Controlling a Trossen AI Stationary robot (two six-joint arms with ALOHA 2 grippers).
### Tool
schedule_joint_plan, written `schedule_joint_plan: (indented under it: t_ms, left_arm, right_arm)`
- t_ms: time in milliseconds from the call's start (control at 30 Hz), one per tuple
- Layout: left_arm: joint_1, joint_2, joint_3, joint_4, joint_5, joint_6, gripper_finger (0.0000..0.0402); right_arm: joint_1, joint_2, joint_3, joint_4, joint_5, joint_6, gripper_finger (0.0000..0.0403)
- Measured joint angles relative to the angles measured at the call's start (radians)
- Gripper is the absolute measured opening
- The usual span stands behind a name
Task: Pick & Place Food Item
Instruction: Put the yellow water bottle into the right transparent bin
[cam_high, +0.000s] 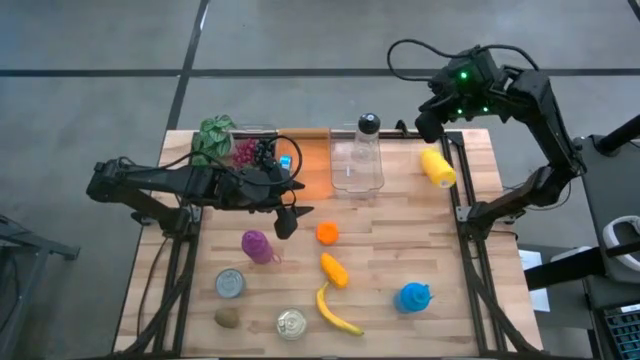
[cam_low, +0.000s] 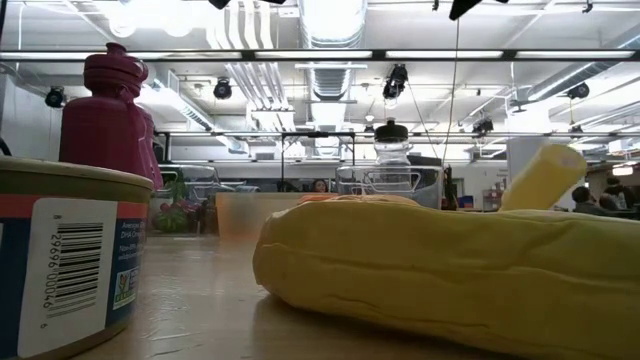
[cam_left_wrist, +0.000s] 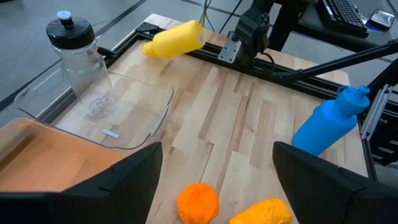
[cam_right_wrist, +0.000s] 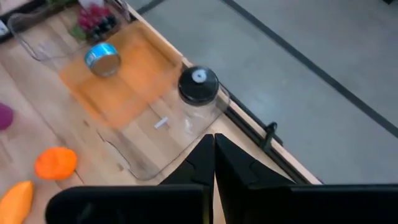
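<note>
Left fingers (cam_left_wrist: 214, 180) wide over orange (cam_left_wrist: 198, 202), empty

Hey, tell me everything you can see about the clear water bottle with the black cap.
The clear water bottle looks like see-through plastic and appears empty, topped by a black screw cap with a pale spot in the middle. It stands upright inside the clear bin near the table's far edge, beside the orange bin. No gripper touches it.

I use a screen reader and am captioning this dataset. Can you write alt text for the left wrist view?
The left gripper hangs open over a wooden table, with an orange ball between its fingers' tips. Beyond lie a clear tray holding a clear bottle, a yellow bottle on its side, and a blue bottle.
</note>
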Motion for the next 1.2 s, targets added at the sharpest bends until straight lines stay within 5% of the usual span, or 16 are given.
schedule_joint_plan:
  t_ms: [767, 1200]
  left_arm:
    - [0.0, 0.0, 0.0, 0.0, 0.0, 0.0, 0.0319]
    - [0.0, 0.0, 0.0, -0.023, 0.0, 0.0, 0.0328]
  right_arm:
    - [0.0, -0.003, -0.012, -0.069, 0.004, 0.039, 0.0011]
    - [0.0, -0.004, -0.042, -0.068, 0.004, 0.155, 0.0135]
